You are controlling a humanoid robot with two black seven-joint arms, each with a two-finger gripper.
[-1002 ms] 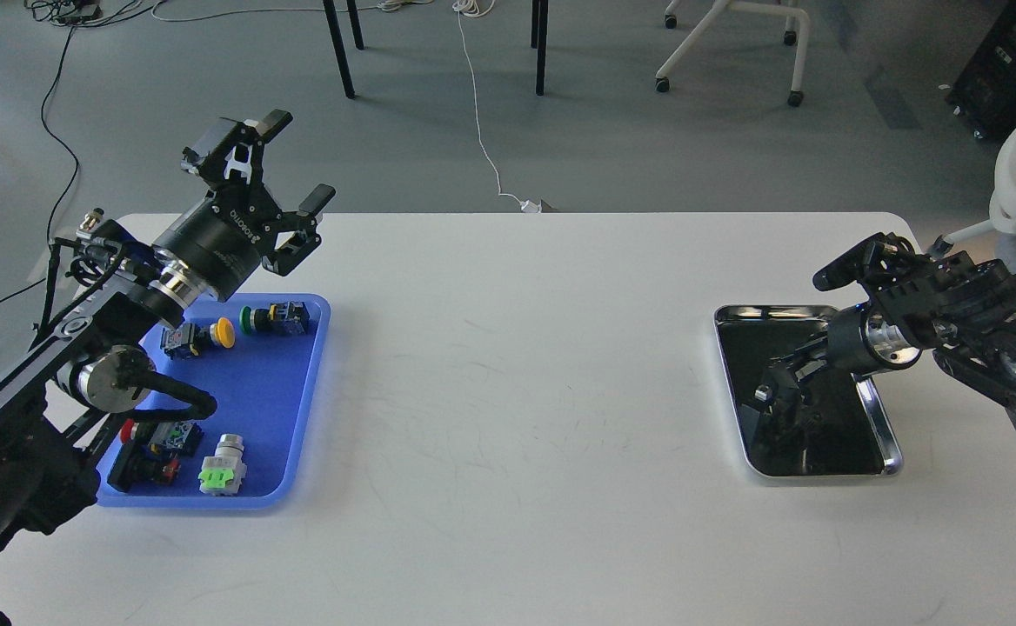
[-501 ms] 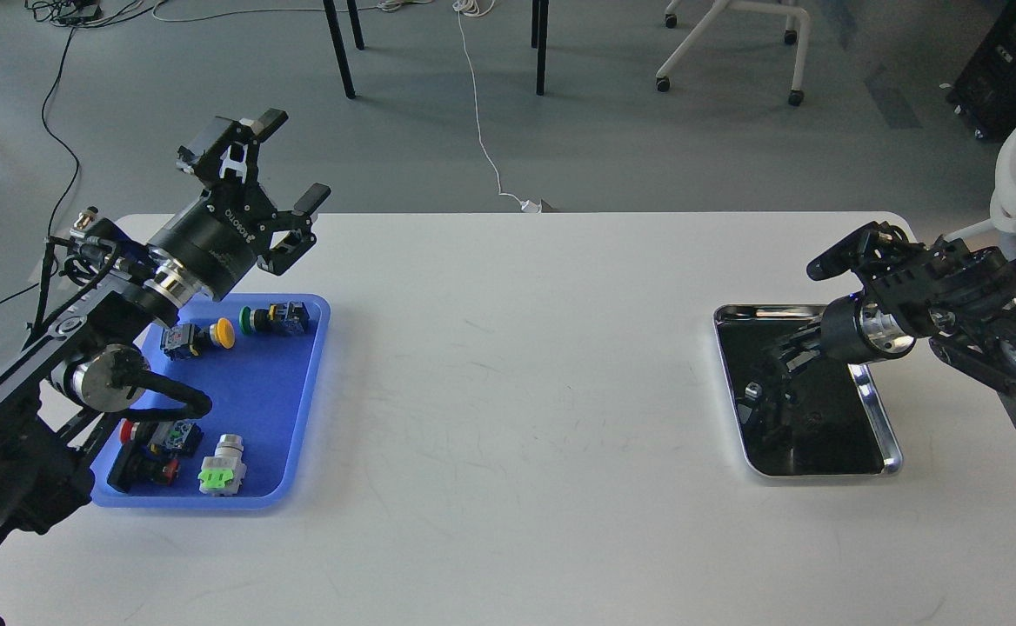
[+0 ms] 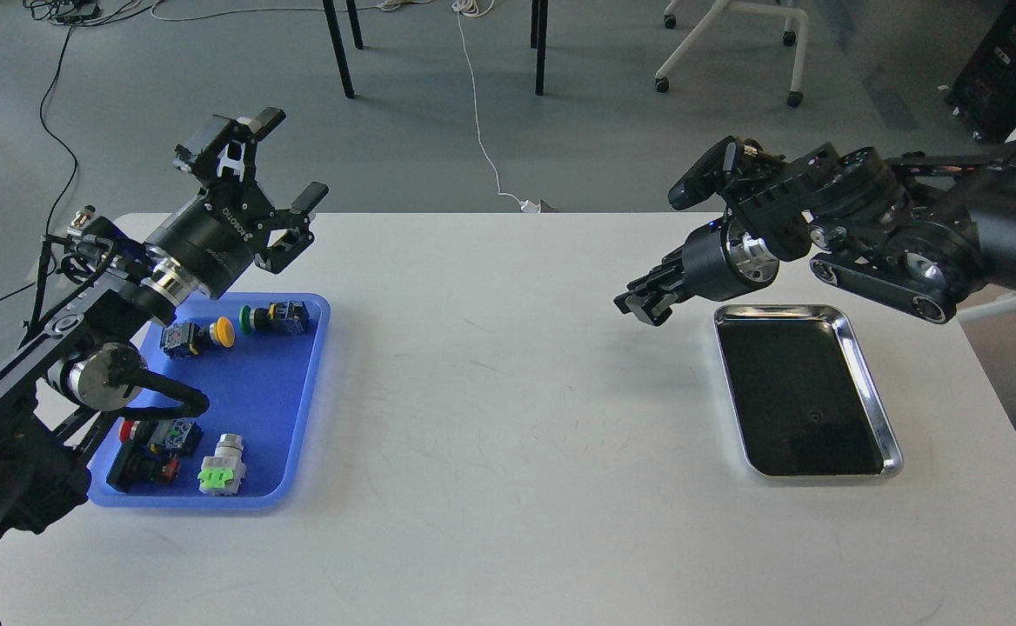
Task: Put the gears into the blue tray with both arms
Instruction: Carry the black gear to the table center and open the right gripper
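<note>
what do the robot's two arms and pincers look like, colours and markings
Both arms are black with round silver joints. The left pincer has two black fingers on a black cylindrical body with white ROBOTIQ lettering, and black cables loop along its arm. The right pincer is black behind a silver wrist ring.

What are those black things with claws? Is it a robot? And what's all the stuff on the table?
Yes, it is a robot, and the picture comes from a camera in its head, looking down at a white table. The black things are its two arms. Each ends in a two-finger claw called a gripper. The left gripper is open and empty, raised over the far end of the blue tray. The right gripper is up in the air beside the shiny steel tray; it is too dark to tell whether it holds anything. In the blue tray lie coloured push-button switches. Nothing lies in the steel tray.
</note>
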